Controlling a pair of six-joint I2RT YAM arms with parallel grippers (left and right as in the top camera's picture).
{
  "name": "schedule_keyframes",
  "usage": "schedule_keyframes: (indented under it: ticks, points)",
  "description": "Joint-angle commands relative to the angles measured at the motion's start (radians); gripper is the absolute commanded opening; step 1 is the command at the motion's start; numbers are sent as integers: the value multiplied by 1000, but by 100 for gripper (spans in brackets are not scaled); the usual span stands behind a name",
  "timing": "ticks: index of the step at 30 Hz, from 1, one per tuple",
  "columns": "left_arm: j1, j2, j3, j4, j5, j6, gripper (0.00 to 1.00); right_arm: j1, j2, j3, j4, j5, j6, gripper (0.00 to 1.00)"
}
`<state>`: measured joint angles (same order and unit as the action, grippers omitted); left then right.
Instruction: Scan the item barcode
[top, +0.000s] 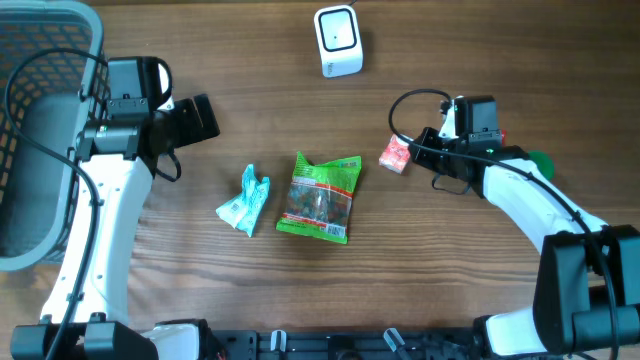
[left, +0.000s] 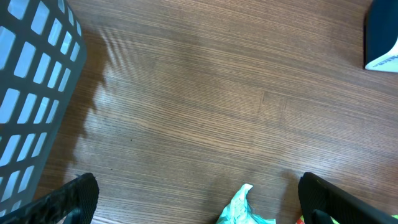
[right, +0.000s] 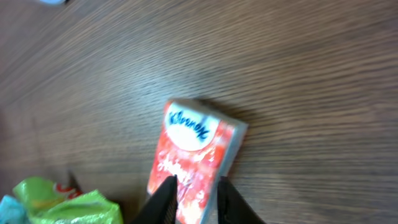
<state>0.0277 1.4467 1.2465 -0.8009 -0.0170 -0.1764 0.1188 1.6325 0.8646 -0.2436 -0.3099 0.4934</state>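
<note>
A red tissue pack (top: 395, 155) lay flat on the wooden counter (top: 450, 280), right of the white scanner (top: 338, 40) and nearer the robot. The fingers of the right gripper (right: 196, 190) hovered over its end; they were not pinching it. Left of the scanner, the fingers of the left gripper (left: 198, 186) were spread wide, holding nothing.

Overhead looks straight down on the whole table (top: 450, 290), far edge uppermost. Left wrist faces down from mid-height beside the basket (left: 31, 93), sharing the teal wrapper (left: 242, 208) with overhead. Right wrist hangs close over the red pack (right: 193, 155), seemingly facing left; it shares the green bag (right: 62, 202) with overhead.
</note>
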Motion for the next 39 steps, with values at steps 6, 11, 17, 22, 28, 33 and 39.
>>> schedule_keyframes:
  ticks: [6,11,17,22,28,33,39]
  points:
    - [3,-7,18,3,-6,12,100,-38,0,5,-30,-116,60,33]
    - [3,-7,18,3,-6,12,100,-38,2,-9,-28,-105,60,37]
    - [3,-7,18,3,-6,12,100,-38,51,-10,-2,-77,60,37]
    - [3,-7,18,3,-6,12,100,-38,109,-10,54,-77,75,36]
    - [3,-7,18,3,-6,12,100,-37,134,-10,72,-76,85,36]
    - [3,-7,18,3,-6,12,100,-35,163,-10,93,-72,86,36]
    - [3,-7,18,3,-6,12,100,-12,205,-10,112,-72,85,20]
